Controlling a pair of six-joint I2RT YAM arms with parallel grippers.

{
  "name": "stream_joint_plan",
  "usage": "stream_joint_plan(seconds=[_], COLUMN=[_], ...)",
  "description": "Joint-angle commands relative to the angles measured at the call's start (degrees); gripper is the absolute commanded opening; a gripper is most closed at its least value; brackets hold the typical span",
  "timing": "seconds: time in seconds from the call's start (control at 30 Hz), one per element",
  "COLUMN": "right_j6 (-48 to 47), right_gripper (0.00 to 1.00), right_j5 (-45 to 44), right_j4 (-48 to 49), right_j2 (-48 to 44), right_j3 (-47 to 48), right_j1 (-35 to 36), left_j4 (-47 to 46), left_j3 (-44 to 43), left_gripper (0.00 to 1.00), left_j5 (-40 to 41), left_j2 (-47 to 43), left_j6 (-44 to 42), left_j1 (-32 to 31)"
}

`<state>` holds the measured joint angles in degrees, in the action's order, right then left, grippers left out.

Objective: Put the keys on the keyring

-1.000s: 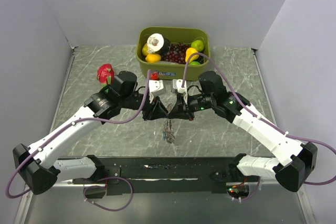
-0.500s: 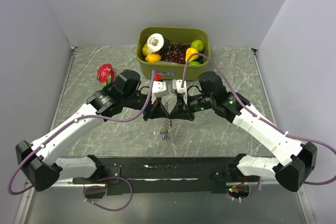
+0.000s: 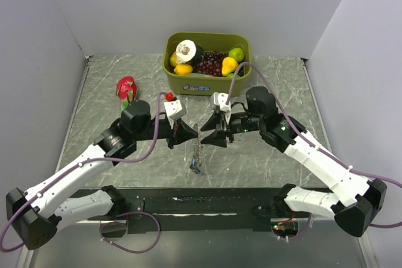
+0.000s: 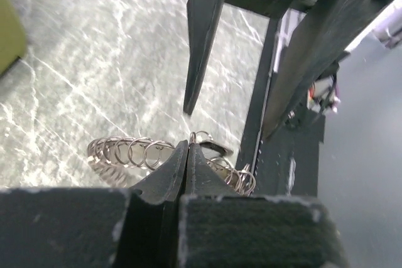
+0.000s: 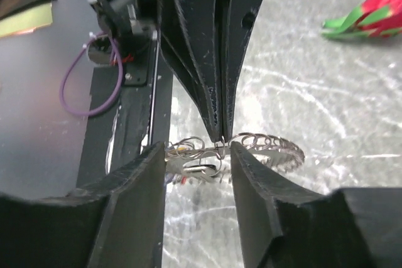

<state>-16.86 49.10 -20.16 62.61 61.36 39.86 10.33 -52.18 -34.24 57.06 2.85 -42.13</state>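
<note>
Grey veined stone tabletop (image 3: 113,149) is lying under both arms, with pale wall panels closing it off on the left, right and rear. The left gripper (image 4: 188,147) is pinching the thin grey coiled metal keyring (image 4: 129,153), its jaws pressed together on the rim. The ring is hanging over the middle of the table, between the two grippers. The right gripper (image 5: 198,149) is standing wide, both fingertips on the right side of the ring; whether either is touching it cannot be told. Small silvery keys (image 3: 196,166) are dangling at the ring's lower end, one showing blue. An olive-green plastic bin of fruit (image 3: 207,34) is sitting at the rear, well apart. A red dragon fruit (image 3: 126,87) is lying rear-left. A black base rail (image 3: 201,205) is bounding the near edge. Bare stone is showing on either side of the ring.
</note>
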Motion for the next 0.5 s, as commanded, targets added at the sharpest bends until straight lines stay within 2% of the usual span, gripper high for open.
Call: stream_joint_plan(seconds=[0.0, 0.23, 0.47], right_j6=[1.4, 3.2, 3.2], right_gripper=[0.58, 0.61, 0.52], right_j5=[-0.8, 0.2, 0.6], right_j4=[5.4, 7.8, 6.6], right_j2=[-3.2, -4.0, -2.3], right_j3=[-1.7, -2.8, -2.2], right_j1=[-0.6, -2.0, -2.0], left_j4=[-18.5, -27.1, -33.2], left_j3=[4.8, 9.5, 12.1], left_gripper=[0.01, 0.01, 0.01], left_j5=[2.2, -0.5, -1.0], left_j2=[-5.1, -8.4, -11.1], left_j6=[6.4, 7.9, 8.9], left_j1=[-0.1, -0.1, 0.0])
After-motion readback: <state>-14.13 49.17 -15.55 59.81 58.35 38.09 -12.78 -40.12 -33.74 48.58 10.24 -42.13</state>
